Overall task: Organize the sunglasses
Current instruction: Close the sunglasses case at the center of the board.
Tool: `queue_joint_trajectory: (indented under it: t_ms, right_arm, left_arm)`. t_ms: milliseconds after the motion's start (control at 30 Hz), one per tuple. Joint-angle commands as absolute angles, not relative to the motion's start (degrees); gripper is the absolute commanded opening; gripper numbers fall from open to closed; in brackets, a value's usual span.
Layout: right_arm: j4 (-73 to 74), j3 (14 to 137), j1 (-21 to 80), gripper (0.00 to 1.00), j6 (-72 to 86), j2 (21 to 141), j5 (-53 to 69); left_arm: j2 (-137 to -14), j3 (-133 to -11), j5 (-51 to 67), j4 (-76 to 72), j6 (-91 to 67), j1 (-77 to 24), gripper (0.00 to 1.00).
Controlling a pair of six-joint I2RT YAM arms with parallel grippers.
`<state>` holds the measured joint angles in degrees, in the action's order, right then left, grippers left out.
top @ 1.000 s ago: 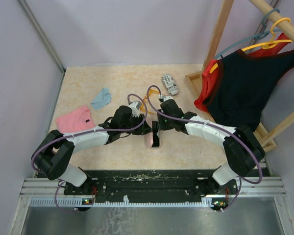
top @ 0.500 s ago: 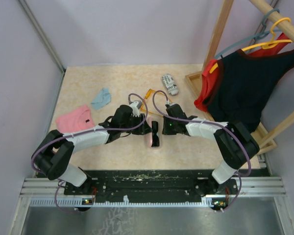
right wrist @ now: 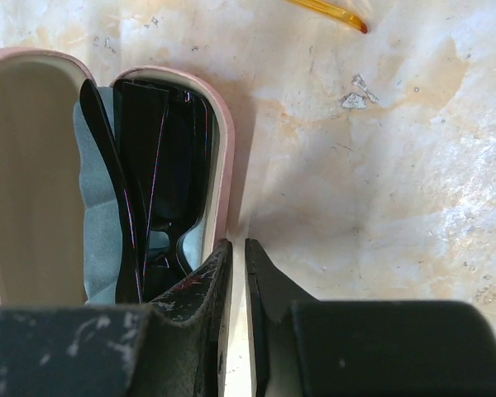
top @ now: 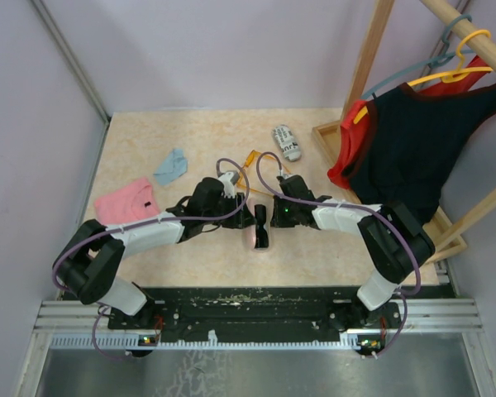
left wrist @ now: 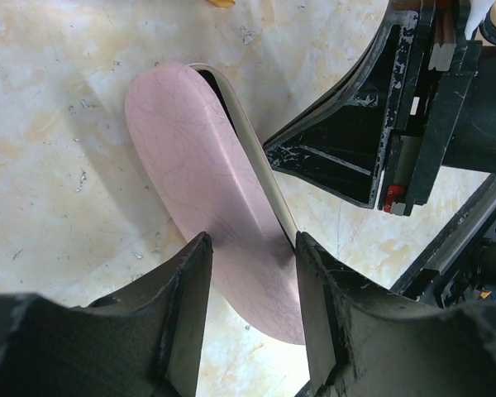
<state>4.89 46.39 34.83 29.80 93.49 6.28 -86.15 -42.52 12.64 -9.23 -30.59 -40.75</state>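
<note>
The black sunglasses (right wrist: pixel 153 165) lie folded in the open pink case (right wrist: pixel 33 165), on a grey cloth; they also show in the top view (top: pixel 262 218). My right gripper (right wrist: pixel 240 248) is shut and empty, its tips on the table just right of the case rim. My left gripper (left wrist: pixel 248 306) is open, its fingers on either side of the raised pink lid (left wrist: pixel 207 190), with a gap on the left side. The orange sunglasses (top: pixel 250 162) lie behind the case; one arm tip shows in the right wrist view (right wrist: pixel 331 10).
A black-and-white printed case (top: pixel 286 142) lies at the back right. A blue cloth (top: pixel 171 165) and a pink cloth (top: pixel 124 201) lie at the left. A wooden rack (top: pixel 372 62) with hanging clothes (top: pixel 405 149) stands at the right.
My right gripper has swung toward me and come down beside the pink case's right rim. The left arm and the case have stayed put.
</note>
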Motion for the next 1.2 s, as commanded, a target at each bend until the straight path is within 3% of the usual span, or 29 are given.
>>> queue_joint_trajectory:
  t_ms: [0,533,1167]
  right_arm:
    - [1.1,46.4,34.9,0.12,30.3,94.2,8.9]
    - [-1.6,46.1,35.0,0.09,31.4,96.7,13.2]
    - [-1.4,46.6,35.0,0.09,31.4,97.0,13.4]
  left_arm:
    - [-84.5,-44.4,12.6,-8.8,-30.4,-40.9,0.52]
    - [-86.1,-44.8,14.3,-9.5,-30.8,-41.0,0.34]
    - [-91.6,-45.0,14.8,-10.4,-30.9,-42.3,0.34]
